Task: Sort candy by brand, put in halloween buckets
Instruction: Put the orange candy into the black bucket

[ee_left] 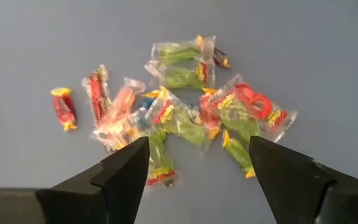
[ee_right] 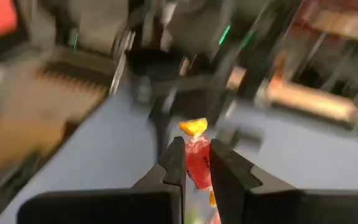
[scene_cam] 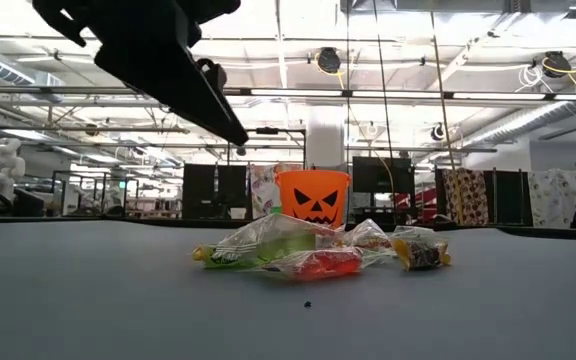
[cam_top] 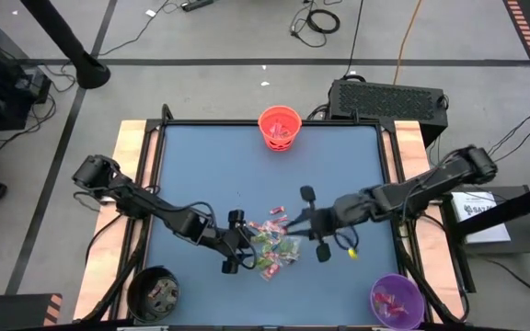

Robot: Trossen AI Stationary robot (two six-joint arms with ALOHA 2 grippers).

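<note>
The candy pile (cam_top: 274, 244) lies on the blue table near its front middle: red, green and pink wrapped sweets, also in the low view (scene_cam: 308, 252) and the left wrist view (ee_left: 185, 112). My left gripper (cam_top: 235, 241) is open at the pile's left side, its fingers apart over the nearest sweets (ee_left: 197, 180). My right gripper (cam_top: 300, 221) is at the pile's right side, shut on one red candy (ee_right: 196, 155). The orange bucket (cam_top: 280, 127) stands at the far edge, the black bucket (cam_top: 155, 292) near left, the purple bucket (cam_top: 396, 300) near right. My right gripper pinches a single red sweet between its two fingers (ee_right: 174, 163), which point level toward the table's left. The wrapper's orange-yellow end (ee_right: 193, 127) sticks out past the fingertips. The rest of the wrapper shows red between the fingers.
All three buckets hold some sweets. A lone red sweet (ee_left: 63, 107) lies apart from the pile. Wooden rails (cam_top: 127, 175) border the table's left and right sides. A dark arm (scene_cam: 168, 55) crosses the top left of the low view. Bare blue table stretches toward the orange bucket.
</note>
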